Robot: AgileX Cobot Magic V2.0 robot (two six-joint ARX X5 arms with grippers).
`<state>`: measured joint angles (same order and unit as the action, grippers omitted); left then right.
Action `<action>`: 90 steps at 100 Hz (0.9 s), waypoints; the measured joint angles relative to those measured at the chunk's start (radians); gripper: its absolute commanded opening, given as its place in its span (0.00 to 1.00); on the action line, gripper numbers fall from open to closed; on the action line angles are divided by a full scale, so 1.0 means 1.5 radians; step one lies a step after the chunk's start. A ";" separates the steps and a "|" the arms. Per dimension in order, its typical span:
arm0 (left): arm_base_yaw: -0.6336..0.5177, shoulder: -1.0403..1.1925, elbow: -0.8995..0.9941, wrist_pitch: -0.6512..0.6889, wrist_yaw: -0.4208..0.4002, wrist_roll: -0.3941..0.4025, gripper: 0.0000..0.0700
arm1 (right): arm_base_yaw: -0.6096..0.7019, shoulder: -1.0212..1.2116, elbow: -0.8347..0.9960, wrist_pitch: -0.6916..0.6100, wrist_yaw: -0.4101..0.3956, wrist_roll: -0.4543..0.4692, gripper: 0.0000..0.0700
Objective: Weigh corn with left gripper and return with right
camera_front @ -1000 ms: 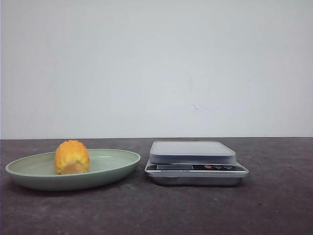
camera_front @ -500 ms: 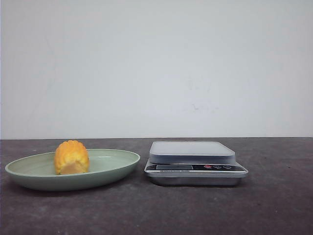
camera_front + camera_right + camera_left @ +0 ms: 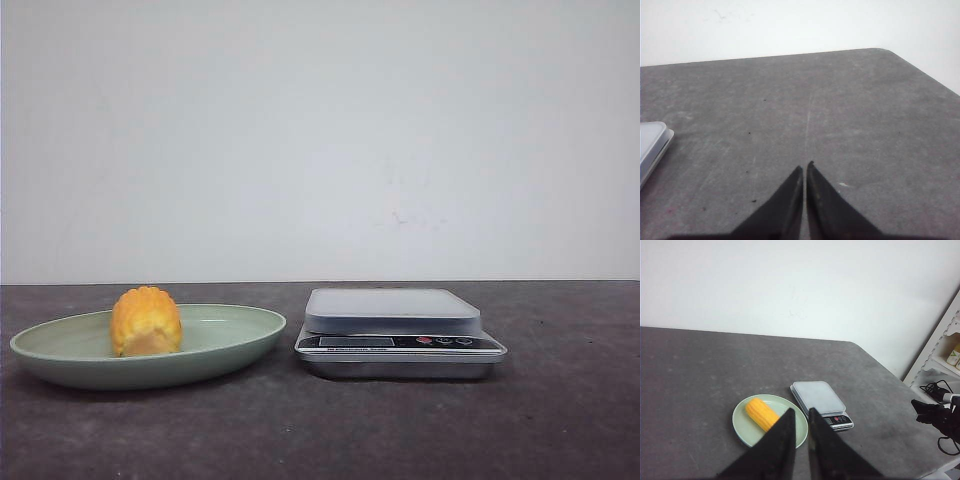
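Observation:
The corn (image 3: 147, 320), a stubby yellow-orange cob piece, lies on a pale green plate (image 3: 230, 335) at the left of the dark table. A silver kitchen scale (image 3: 395, 312) with nothing on its platform stands just right of the plate. The left wrist view shows the corn (image 3: 761, 413), the plate (image 3: 742, 425) and the scale (image 3: 818, 395) from high above. My left gripper (image 3: 801, 411) hangs well above them, its fingers a narrow gap apart and holding nothing. My right gripper (image 3: 804, 166) is shut and empty over bare table, right of the scale's edge (image 3: 652, 142).
The table's right edge and far rounded corner (image 3: 880, 50) are well away from the right gripper. Off the table's right side are a white shelf (image 3: 940, 352) and black cables with equipment (image 3: 937, 412). A white wall runs behind the table.

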<state>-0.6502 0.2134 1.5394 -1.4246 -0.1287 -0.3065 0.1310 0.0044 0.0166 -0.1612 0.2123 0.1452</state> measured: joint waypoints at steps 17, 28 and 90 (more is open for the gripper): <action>0.000 0.000 0.000 0.000 0.000 0.000 0.00 | 0.000 0.000 0.000 0.000 0.000 0.000 0.01; 0.000 0.000 0.000 0.000 0.000 0.000 0.00 | 0.000 0.000 0.000 0.000 0.000 0.000 0.01; 0.154 -0.004 -0.372 0.573 0.063 0.215 0.00 | 0.000 0.000 0.000 0.000 0.000 0.000 0.01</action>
<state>-0.4191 0.2073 0.9817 -0.5652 -0.0341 0.0158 0.1310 0.0044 0.0166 -0.1608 0.2123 0.1452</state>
